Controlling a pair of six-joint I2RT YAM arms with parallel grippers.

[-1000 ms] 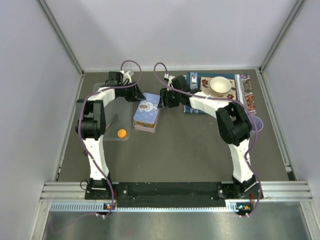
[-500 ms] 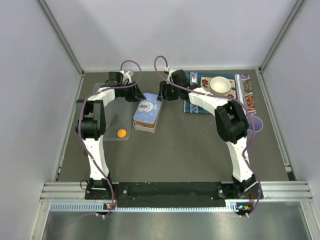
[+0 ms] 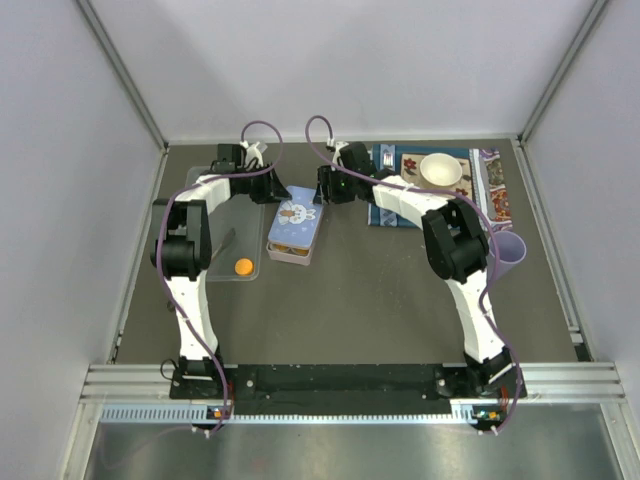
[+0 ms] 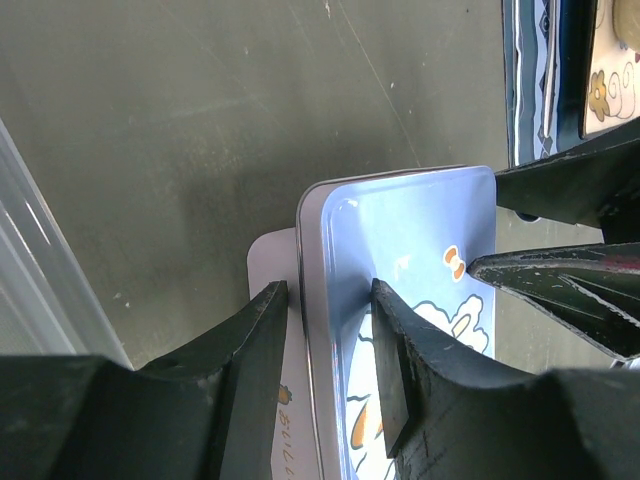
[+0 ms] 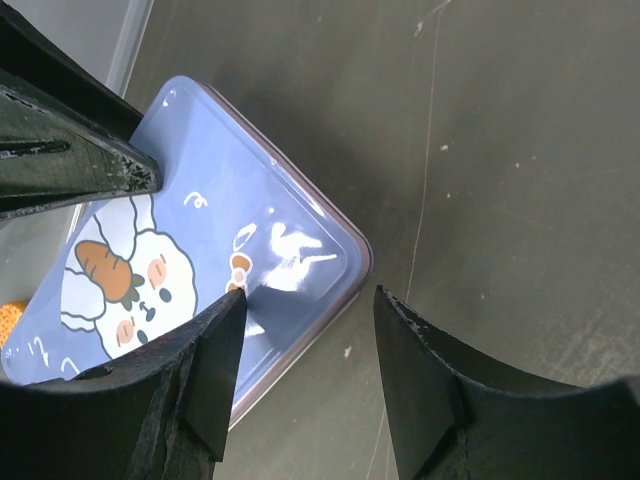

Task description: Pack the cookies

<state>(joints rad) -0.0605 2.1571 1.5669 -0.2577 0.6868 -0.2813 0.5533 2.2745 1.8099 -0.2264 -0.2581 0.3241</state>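
Note:
A box [image 3: 291, 252] with a blue bunny-print lid [image 3: 294, 222] sits at mid-table. The lid lies offset on the box. It also shows in the left wrist view [image 4: 420, 250] and the right wrist view [image 5: 200, 250]. My left gripper [image 3: 276, 190] straddles the lid's far left edge, jaws a little apart, one finger [image 4: 400, 370] over the lid top and the other outside the rim. My right gripper [image 3: 326, 187] is open and empty, one fingertip [image 5: 225, 320] over the lid's far right corner. One orange cookie [image 3: 243, 266] lies on a clear tray [image 3: 222, 215]. Other cookies show in the box's open front gap.
A white bowl [image 3: 440, 171] stands on a patterned mat [image 3: 395, 215] at the back right. A purple cup [image 3: 507, 247] is behind the right arm. Grey walls and metal rails enclose the table.
My right arm has drawn back and its gripper has shifted slightly toward the far side from the lid's right edge. The left arm and the lid have not moved.

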